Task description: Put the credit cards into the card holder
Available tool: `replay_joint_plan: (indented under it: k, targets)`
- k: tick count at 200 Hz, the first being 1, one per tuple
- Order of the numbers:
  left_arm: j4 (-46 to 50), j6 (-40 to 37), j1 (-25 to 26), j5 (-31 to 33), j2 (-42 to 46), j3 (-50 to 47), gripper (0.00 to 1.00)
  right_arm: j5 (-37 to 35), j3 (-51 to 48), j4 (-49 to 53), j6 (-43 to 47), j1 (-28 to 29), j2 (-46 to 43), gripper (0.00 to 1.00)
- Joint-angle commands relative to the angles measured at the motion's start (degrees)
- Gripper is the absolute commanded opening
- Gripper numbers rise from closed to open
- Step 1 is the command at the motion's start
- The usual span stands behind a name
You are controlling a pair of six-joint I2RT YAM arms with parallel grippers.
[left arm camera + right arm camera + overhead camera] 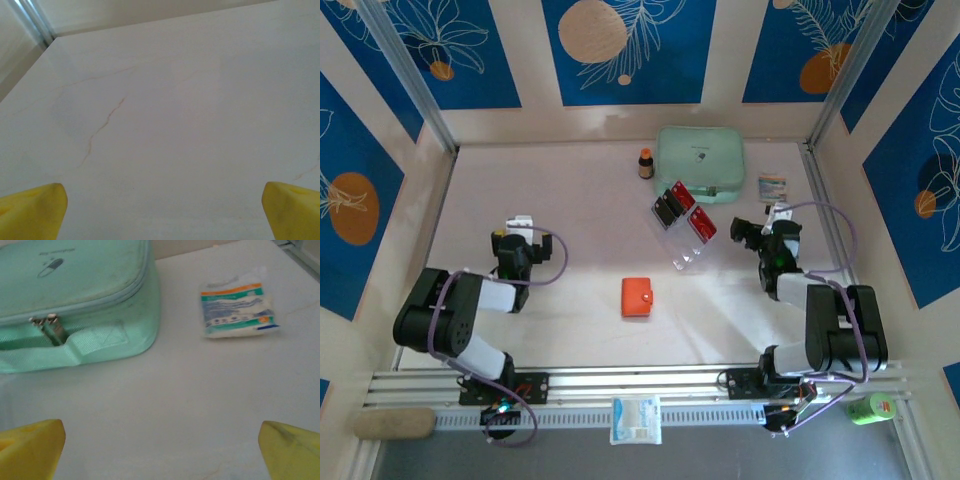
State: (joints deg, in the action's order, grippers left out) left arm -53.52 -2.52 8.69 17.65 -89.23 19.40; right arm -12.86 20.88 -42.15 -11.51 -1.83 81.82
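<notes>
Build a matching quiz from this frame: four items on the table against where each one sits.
Items:
1. card holder
2. zip pouch
3. credit cards
4. small bottle

Places:
a. in the clear tray
b. out in the middle, on its own
c. far side, mint green
d. just left of the pouch

Pairs: 1-b, 2-c, 3-a, 4-d

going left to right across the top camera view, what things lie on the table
orange card holder → clear tray with the credit cards → white packet
</notes>
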Motion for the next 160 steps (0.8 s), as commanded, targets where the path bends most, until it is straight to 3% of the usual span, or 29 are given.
replay_joint_plan:
  k: [1, 34, 95, 114, 160]
  targets:
    - [-3.82, -0.95, -1.05, -3.84, -0.59, 0.53, 0.99, 2.39, -3.57, -17.56, 4.05, 2.23, 5.75, 0.99]
    - [-0.53, 0.17, -3.06, -8.32, -0.55, 1.93, 1.0, 4.1, 2.94, -4.03, 4.54, 2.14, 5.47, 0.99]
    - [-1.03, 0.24, -4.04, -10.08, -0.35, 1.65, 1.0, 2.9, 2.33, -5.35, 4.89, 2.68, 5.5, 0.99]
    - [0.03, -1.28, -3.88, -14.68, -0.18, 2.03, 1.0, 2.89, 2.36, -5.41, 4.87, 2.76, 5.45, 0.99]
    - [-0.36, -1.34, -3.94, -14.66, -0.24, 1.87, 1.0, 2.76, 2.52, -5.19, 5.0, 2.83, 5.54, 0.99]
